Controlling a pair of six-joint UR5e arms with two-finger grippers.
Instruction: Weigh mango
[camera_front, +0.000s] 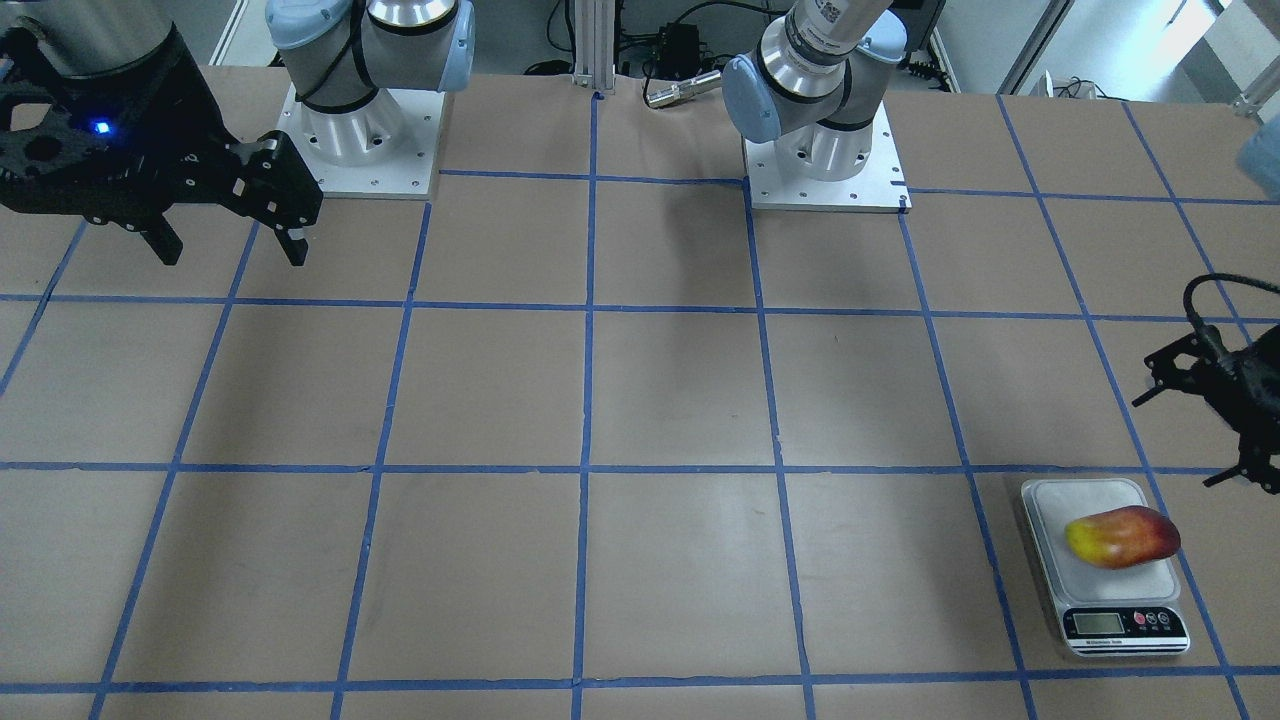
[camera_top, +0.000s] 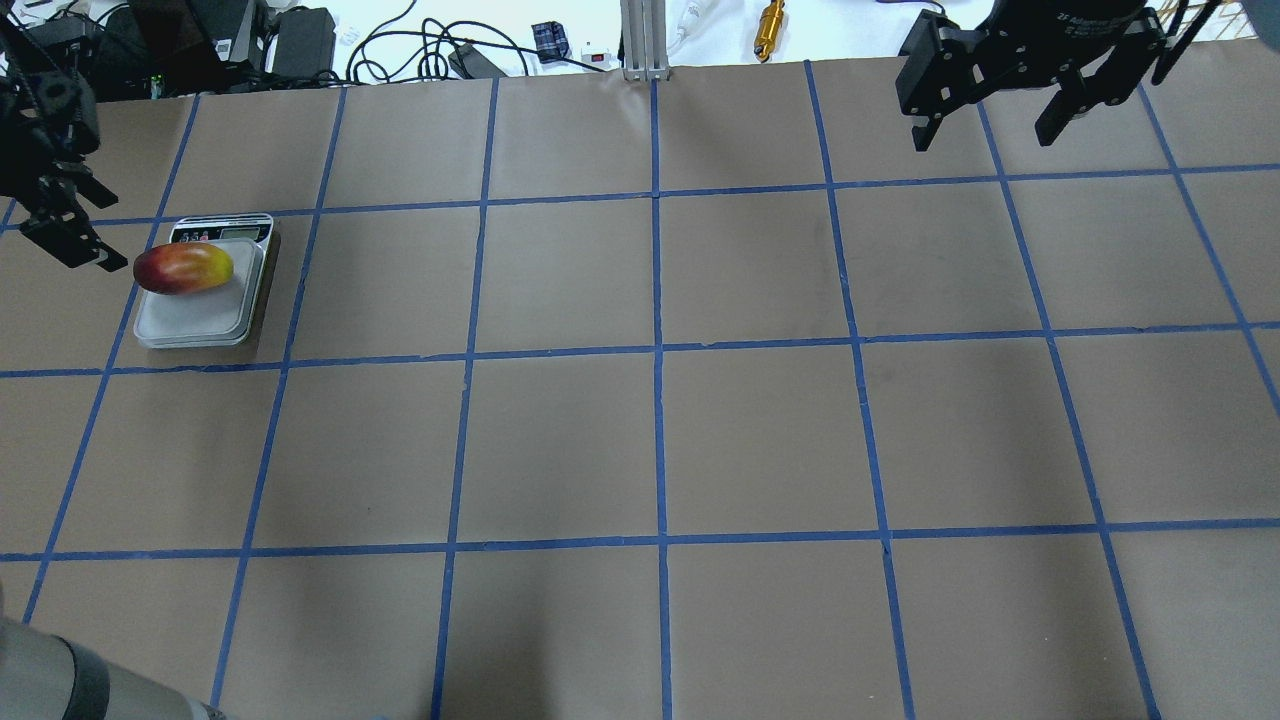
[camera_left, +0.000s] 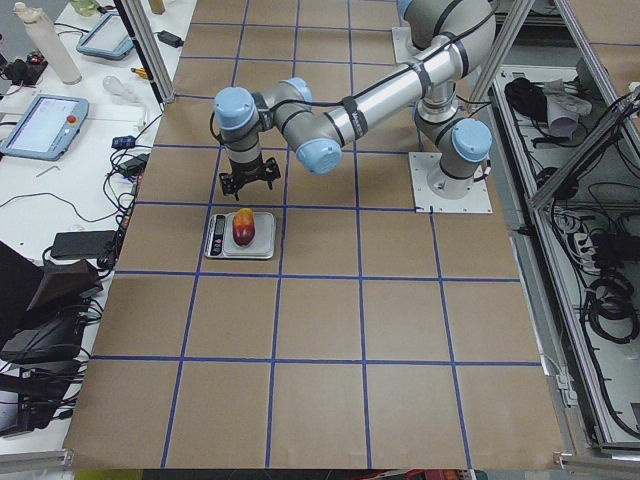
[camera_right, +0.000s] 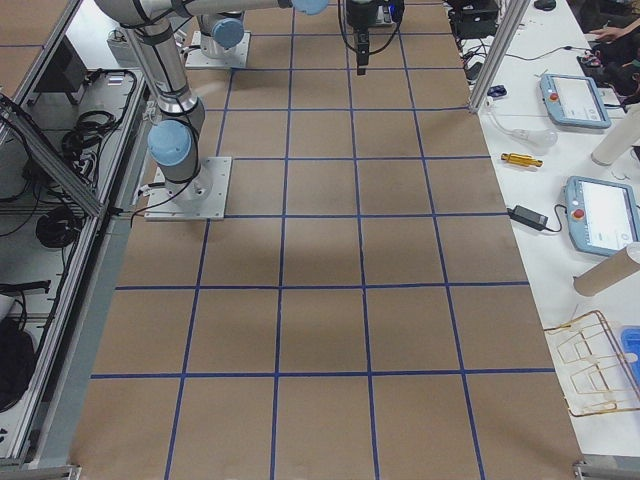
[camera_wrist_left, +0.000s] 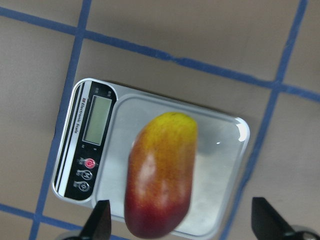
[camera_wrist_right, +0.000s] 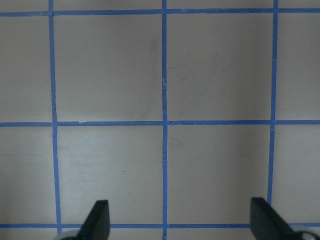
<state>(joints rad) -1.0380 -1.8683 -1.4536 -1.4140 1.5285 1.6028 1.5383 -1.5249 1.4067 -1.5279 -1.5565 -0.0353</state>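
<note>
Read "Electronic Scale" in small print beside the scale's (camera_wrist_left: 227, 145) grey display; could not make out digits. Found glossy oval mango (camera_wrist_left: 162, 175), yellow end fading to red, lying on the brushed silver platform below left end effector (camera_wrist_left: 183, 224), fingers spread, clear of fruit. Saw right end effector (camera_top: 982, 138) likewise spread over brown, blue-taped tabletop (camera_top: 760, 440), well apart from the fruit. Caught the print only through left wrist view.

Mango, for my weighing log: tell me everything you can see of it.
The mango is a small, glossy oval, yellow at one end blending to dark red. It lies on its side on the silver platform of the scale, red end at the platform's edge. Only the scale touches it; the open left hand hovers above, apart.
</note>
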